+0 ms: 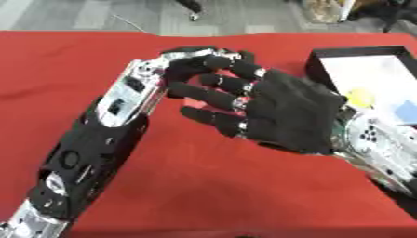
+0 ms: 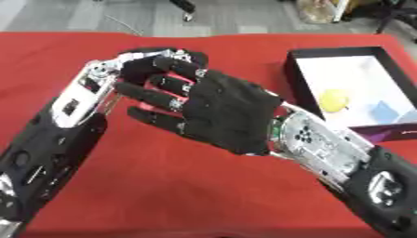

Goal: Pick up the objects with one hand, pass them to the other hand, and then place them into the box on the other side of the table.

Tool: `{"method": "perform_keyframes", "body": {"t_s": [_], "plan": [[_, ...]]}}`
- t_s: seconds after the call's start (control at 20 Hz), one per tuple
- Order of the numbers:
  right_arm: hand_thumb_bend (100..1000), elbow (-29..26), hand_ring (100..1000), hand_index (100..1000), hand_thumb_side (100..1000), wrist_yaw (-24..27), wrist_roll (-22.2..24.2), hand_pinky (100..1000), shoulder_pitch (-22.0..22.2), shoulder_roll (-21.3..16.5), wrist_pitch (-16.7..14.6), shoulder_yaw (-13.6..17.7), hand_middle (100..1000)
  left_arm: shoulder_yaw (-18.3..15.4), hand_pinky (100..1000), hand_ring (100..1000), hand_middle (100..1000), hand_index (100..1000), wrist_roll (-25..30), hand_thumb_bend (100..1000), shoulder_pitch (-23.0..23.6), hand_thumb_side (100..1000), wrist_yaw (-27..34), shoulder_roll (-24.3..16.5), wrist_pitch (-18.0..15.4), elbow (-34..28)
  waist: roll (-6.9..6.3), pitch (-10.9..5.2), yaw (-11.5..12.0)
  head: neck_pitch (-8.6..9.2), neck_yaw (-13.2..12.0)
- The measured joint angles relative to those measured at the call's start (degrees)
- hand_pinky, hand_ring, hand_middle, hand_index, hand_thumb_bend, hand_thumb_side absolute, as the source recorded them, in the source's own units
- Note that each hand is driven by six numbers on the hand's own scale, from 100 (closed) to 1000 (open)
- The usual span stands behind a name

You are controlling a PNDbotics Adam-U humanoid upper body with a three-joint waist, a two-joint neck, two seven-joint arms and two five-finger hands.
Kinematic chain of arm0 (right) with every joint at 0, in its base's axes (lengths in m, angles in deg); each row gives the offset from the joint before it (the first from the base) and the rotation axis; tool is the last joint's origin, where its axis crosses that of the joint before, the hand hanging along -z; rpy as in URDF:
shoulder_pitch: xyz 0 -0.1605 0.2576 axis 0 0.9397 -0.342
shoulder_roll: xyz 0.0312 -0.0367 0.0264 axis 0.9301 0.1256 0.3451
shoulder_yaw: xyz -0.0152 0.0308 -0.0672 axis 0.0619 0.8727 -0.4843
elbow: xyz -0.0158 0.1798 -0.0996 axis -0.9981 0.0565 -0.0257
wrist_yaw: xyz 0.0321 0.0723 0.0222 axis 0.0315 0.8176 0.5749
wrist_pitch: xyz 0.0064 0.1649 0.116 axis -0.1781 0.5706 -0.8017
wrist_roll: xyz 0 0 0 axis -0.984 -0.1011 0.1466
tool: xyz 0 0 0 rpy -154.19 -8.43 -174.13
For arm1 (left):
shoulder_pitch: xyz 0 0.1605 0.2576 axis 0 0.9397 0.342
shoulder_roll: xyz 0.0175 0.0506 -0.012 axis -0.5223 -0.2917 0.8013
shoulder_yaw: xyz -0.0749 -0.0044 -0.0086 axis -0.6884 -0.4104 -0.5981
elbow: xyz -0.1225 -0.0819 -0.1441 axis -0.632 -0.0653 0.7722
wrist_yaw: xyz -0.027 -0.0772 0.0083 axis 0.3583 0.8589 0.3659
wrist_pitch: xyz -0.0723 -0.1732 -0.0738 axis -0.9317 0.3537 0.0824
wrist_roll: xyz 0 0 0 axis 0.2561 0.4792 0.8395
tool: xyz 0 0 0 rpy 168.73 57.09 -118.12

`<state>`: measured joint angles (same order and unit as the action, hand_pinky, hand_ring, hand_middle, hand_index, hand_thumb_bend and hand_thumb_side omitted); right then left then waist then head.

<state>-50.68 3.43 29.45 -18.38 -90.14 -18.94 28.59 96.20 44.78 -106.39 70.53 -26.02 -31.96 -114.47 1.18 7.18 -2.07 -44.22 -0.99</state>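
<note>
- The right hand (image 2: 228,116) is mid-desk, back of the palm to the camera, its fingers spread and reaching left.
- The left hand (image 1: 191,60) meets it fingertip to fingertip, its fingers curled in behind the right hand's. Whether either hand is grasping anything I cannot tell; no passed object shows between them, as the right palm hides that gap.
- This looks like the handover. To do it well, the receiving hand should close fully on the item before the giving hand lets go, with both wrists kept steady above the desk so a slip falls only a short way.
- The box (image 2: 303,56), black-walled with a white floor, sits on the right side of the desk, near the right forearm. It already holds a yellow round object (image 2: 333,100) and a blue block (image 2: 383,111).
- The desk (image 2: 204,195) is covered in red cloth with soft creases.
- Beyond its far edge lies grey floor with some dark furniture legs.
</note>
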Motion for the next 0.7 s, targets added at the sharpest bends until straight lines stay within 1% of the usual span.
{"method": "perform_keyframes", "body": {"t_s": [0.5,0.7], "plan": [[393,0.36,813,929,100,0.84,-0.42,905,-0.39,-0.86,-1.23,0.48,1000,-1.11,576,407,289,485,0.73,100,-0.30,573,-0.44,-1.20,-0.73,0.98,0.05,0.00,-0.04,0.00,0.06],[344,0.36,828,931,100,0.80,0.33,924,-0.45,-0.96,-2.00,0.57,1000,-1.10,575,407,290,485,0.78,100,-0.49,577,-0.41,-1.20,-0.78,0.99,0.03,0.00,-0.03,0.00,0.18]]}}
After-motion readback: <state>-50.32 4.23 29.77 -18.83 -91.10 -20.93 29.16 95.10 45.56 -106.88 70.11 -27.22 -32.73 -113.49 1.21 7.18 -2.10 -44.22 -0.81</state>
